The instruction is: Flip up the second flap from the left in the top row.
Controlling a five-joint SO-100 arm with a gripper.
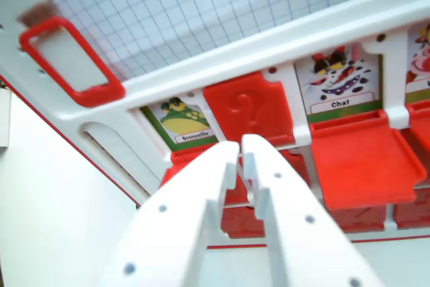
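Gridded mat behind a white board (282, 38) w/ red handle (67, 62); end effector (240, 149), nearly pressed together, sits just below the upright question-mark flap (247, 107), btwn frog card (180, 122) & cat card (339, 82).

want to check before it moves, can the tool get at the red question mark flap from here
Probably yes: the tool sits right below the question mark flap, tips near its lower edge, nothing between them.
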